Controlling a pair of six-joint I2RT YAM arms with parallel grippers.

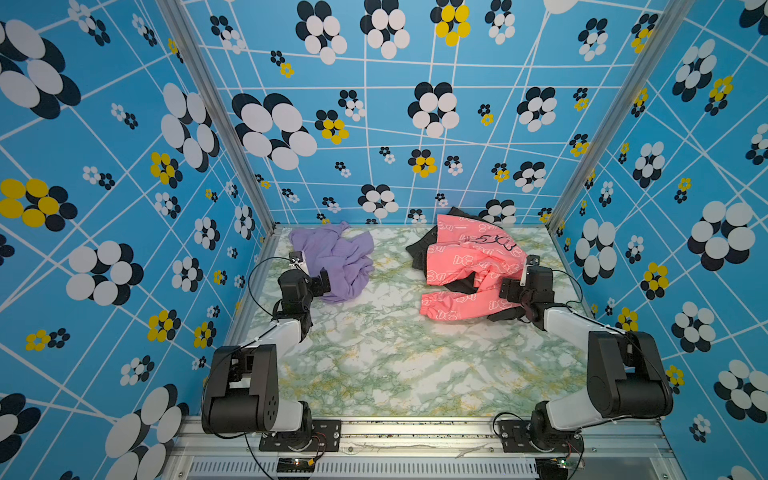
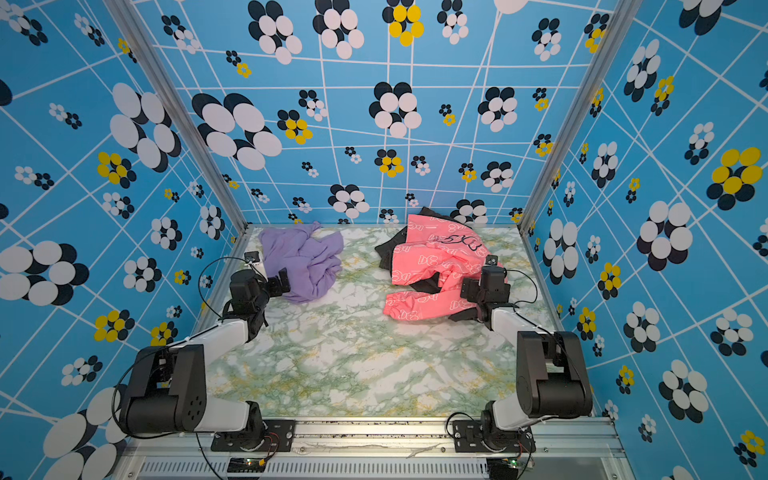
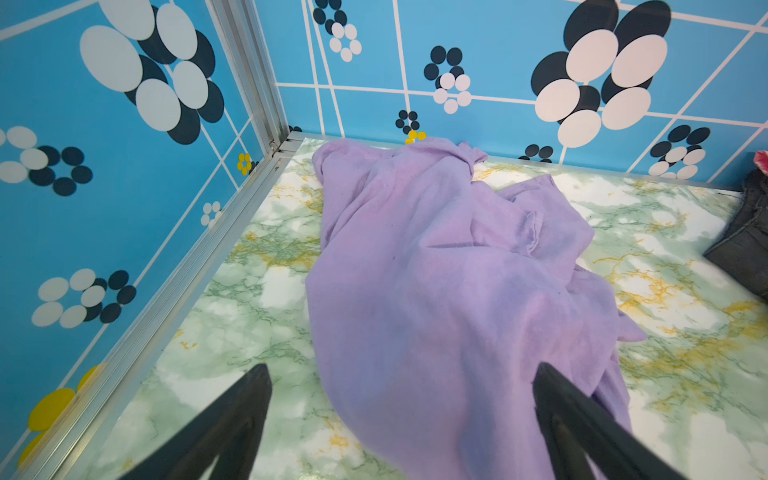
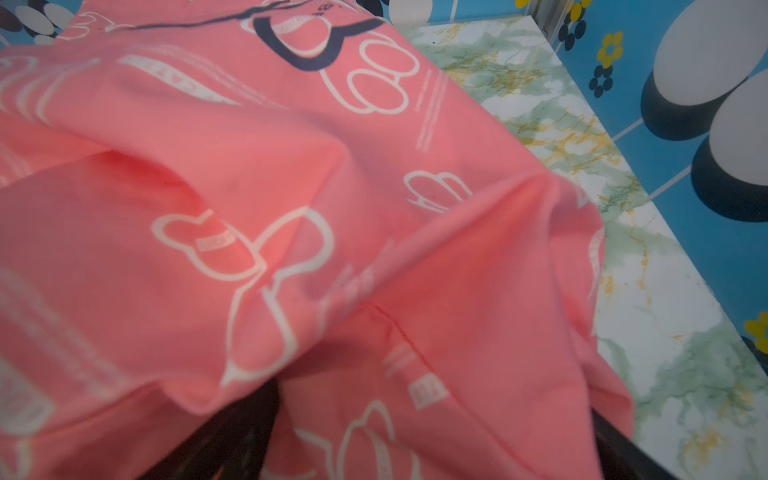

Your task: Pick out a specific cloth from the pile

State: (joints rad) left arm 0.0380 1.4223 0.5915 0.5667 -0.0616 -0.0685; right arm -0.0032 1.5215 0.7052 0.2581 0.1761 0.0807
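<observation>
I saw the green-marbled surface point(image 1: 374, 357) carrying the pile point(image 1: 469, 266), bow-printed pink over black, at about 1 o'clock near the far right corner. The cloth point(image 1: 345, 259), plain lavender, lay crumpled on its own at about 11 o'clock, well apart from the pile. My left hand point(image 3: 400, 368) sat spread wide at the cloth's 7 o'clock edge with fabric lying unpinched between its fingers, and my right hand point(image 1: 509, 289) was likewise spread at the pile's 4 o'clock side, under its pink layer.

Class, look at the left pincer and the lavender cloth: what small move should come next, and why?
Probably back the left pincer away: its jaws stand open over an edge of the cloth, gripping nothing, and the cloth lies apart from the pile.
</observation>
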